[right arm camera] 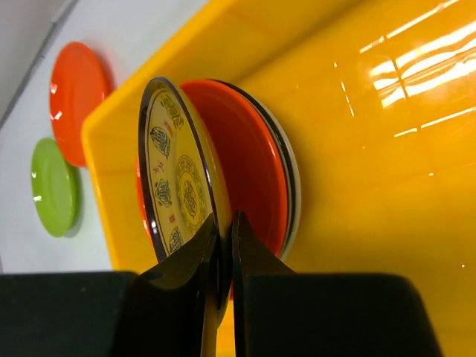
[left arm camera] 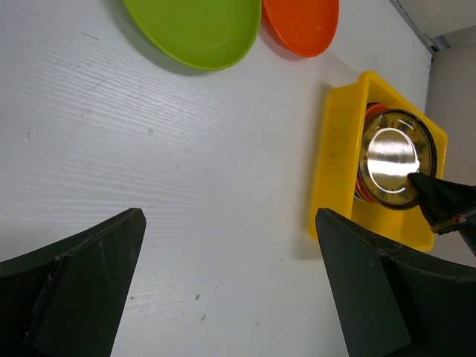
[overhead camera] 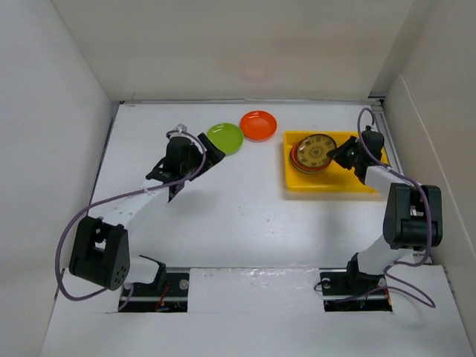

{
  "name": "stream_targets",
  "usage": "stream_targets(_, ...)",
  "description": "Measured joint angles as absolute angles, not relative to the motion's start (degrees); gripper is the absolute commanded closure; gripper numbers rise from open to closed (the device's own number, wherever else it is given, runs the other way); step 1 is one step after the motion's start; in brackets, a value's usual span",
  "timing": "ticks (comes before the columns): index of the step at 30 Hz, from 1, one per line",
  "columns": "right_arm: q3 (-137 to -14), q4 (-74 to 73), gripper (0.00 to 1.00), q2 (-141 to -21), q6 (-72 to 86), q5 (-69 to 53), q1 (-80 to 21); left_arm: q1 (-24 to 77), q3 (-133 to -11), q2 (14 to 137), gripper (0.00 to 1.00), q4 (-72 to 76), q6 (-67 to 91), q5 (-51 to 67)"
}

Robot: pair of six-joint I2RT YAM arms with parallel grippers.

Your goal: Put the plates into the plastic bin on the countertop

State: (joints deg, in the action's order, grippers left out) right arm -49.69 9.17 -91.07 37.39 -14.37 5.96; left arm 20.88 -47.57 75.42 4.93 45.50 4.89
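Observation:
The yellow plastic bin (overhead camera: 357, 182) sits at the right of the white countertop (overhead camera: 238, 216) and holds a stack of plates. My right gripper (overhead camera: 336, 154) is shut on the rim of a dark gold-patterned plate (overhead camera: 315, 149), held just above an orange plate (right arm camera: 249, 160) in the stack (right arm camera: 291, 178). A lime green plate (overhead camera: 225, 137) and an orange plate (overhead camera: 258, 125) lie on the countertop left of the bin. My left gripper (overhead camera: 210, 158) is open and empty, just short of the green plate (left arm camera: 193, 30). The other plates are hidden.
White walls enclose the countertop on three sides. The bin (left arm camera: 335, 156) and the loose orange plate (left arm camera: 301, 26) also show in the left wrist view. Purple cables loop along both arms.

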Motion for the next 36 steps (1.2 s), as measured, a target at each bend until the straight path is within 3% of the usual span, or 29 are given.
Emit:
stream_targets(1, -49.7, 8.9, 0.82, -92.2, 37.3, -14.7, 6.0, 20.9, -47.6, 76.7, 0.00, 5.6, 45.5, 4.9)
stream_targets(3, -49.7, 8.9, 0.32, -93.0, 37.4, -15.4, 6.0, 20.9, -47.5, 77.7, 0.00, 6.4, 45.5, 4.9)
stream_targets(4, -49.8, 8.7, 0.24, -93.1, 37.5, -15.6, 6.0, 20.9, -47.5, 78.3, 0.00, 7.0, 45.5, 4.8)
stream_targets(5, -50.0, 9.0, 0.00, -93.1, 37.4, -16.5, 6.0, 20.9, -47.5, 78.9, 0.00, 7.5, 45.4, 4.7)
stream_targets(14, -49.0, 3.8, 0.00, -75.7, 37.9, -8.1, 4.3, 20.0, -49.8, 88.2, 0.00, 8.4, 44.9, 1.3)
stream_targets(23, -48.0, -1.9, 0.00, -65.4, 35.7, -6.5, -1.3, 17.5, -63.7, 105.7, 0.00, 8.9, 46.2, -3.0)
stream_targets(25, -46.7, -3.0, 0.00, -63.6, 35.4, -7.5, -1.9, 17.4, -66.3, 109.1, 0.05, 9.1, 47.2, -3.7)
stream_targets(27, -45.6, -4.3, 0.00, -61.5, 35.1, -8.5, -2.2, 16.9, -69.3, 112.0, 0.13, 10.0, 48.6, -3.9)
stream_targets(28, -45.3, -4.5, 0.00, -60.5, 35.1, -9.1, -2.3, 16.8, -70.9, 113.3, 0.31, 10.1, 49.3, -3.9)
stream_targets(29, -45.0, -4.6, 0.00, -59.6, 35.0, -9.6, -2.3, 16.5, -72.2, 114.6, 0.43, 10.1, 50.4, -3.9)
stream_targets(32, -44.4, -4.7, 0.00, -56.9, 34.7, -10.8, -2.3, 16.0, -74.1, 117.4, 0.67, 10.2, 52.8, -4.1)
stream_targets(34, -44.1, -4.8, 0.00, -55.3, 34.7, -11.7, -2.3, 15.6, -75.5, 118.9, 0.94, 9.4, 54.0, -4.4)
stream_targets(36, -44.1, -4.8, 0.01, -54.4, 34.7, -12.6, -2.3, 15.3, -76.8, 120.2, 1.00, 9.0, 55.1, -4.4)
